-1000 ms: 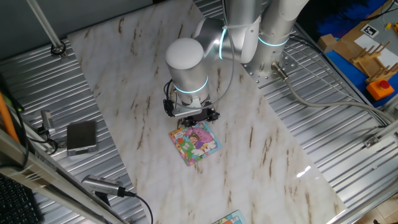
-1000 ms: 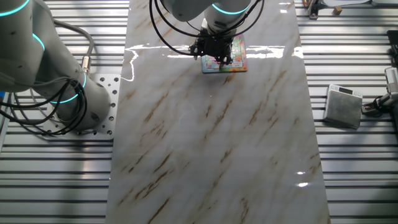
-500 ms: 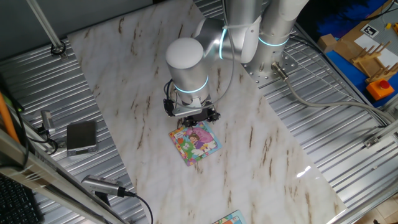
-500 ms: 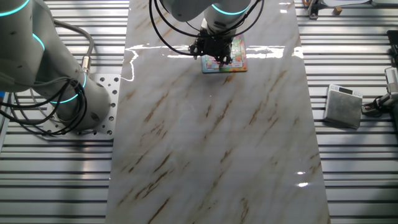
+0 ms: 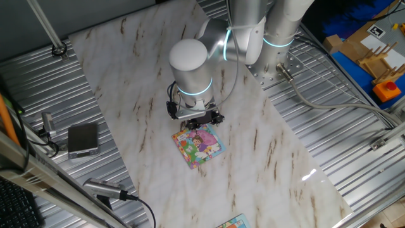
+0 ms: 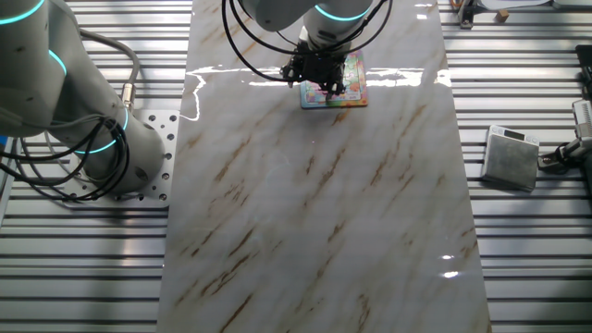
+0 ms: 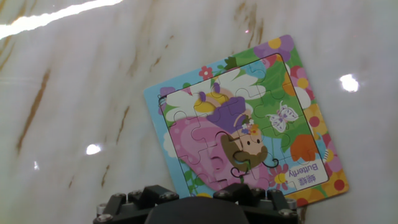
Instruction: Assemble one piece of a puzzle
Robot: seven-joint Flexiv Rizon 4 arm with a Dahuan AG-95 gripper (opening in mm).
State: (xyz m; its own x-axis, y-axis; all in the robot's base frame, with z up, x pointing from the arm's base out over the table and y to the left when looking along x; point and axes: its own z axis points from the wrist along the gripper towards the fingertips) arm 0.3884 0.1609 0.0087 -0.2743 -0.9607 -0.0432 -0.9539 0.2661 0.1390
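Observation:
The puzzle (image 5: 198,144) lies flat on the marble board, a small square with a pink figure in the middle and green, yellow and blue edges. My gripper (image 5: 197,121) hangs low over its far edge. From the other side, the gripper (image 6: 319,76) covers the left part of the puzzle (image 6: 344,85). In the hand view the puzzle (image 7: 249,118) fills the middle, and only the gripper's black housing (image 7: 199,208) shows at the bottom, over the puzzle's lower left corner. No fingertips show. I cannot pick out the piece as a separate thing.
A grey box (image 5: 83,139) sits on the ribbed metal left of the marble board (image 5: 145,82). A sliver of another board (image 5: 233,222) lies at the bottom edge. A second arm's base (image 6: 65,111) stands beside the marble. A blue surface with a wooden rack is at the right.

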